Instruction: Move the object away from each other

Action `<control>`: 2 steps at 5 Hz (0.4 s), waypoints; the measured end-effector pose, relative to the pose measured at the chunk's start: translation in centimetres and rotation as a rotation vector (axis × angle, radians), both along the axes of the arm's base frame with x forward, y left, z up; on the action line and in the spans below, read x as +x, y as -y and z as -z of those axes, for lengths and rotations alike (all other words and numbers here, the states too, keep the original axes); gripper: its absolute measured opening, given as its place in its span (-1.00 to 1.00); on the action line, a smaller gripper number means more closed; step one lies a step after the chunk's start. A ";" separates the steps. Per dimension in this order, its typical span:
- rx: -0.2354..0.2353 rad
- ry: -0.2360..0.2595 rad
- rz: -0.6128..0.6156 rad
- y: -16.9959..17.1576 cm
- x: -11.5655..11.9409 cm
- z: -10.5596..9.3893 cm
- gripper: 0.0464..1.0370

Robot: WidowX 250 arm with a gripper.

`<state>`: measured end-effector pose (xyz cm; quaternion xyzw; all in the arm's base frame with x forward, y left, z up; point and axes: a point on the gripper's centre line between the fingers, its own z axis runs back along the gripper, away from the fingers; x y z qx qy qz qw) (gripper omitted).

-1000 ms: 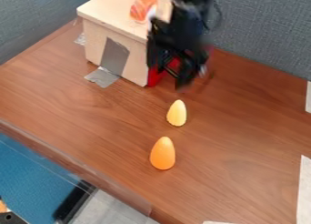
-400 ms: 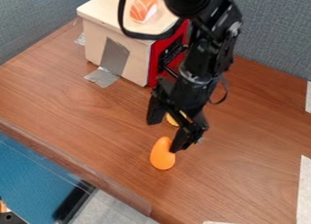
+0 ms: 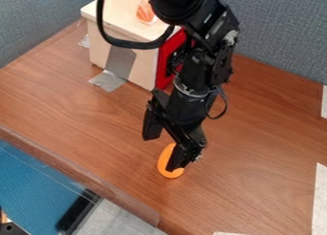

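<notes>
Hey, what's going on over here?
A black robot arm has its gripper open, low over the table. One finger overlaps an orange egg-shaped object, though I can't tell whether they touch. It isn't gripped. The job is moving objects apart.

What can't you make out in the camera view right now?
All in the camera view:
Orange egg-shaped object: right part behind the gripper; touching or not, cannot tell.
Sushi piece: right part behind the arm.
Red side of the box: partly behind arm and cable.
Arm: upper end cut off by the top edge.
</notes>
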<state>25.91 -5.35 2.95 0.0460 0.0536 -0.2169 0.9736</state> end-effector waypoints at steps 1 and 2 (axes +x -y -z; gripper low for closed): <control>0.022 -0.021 -0.002 -0.1 0.6 1.5 0.93; 0.016 -0.026 -0.015 0.0 1.2 2.2 0.93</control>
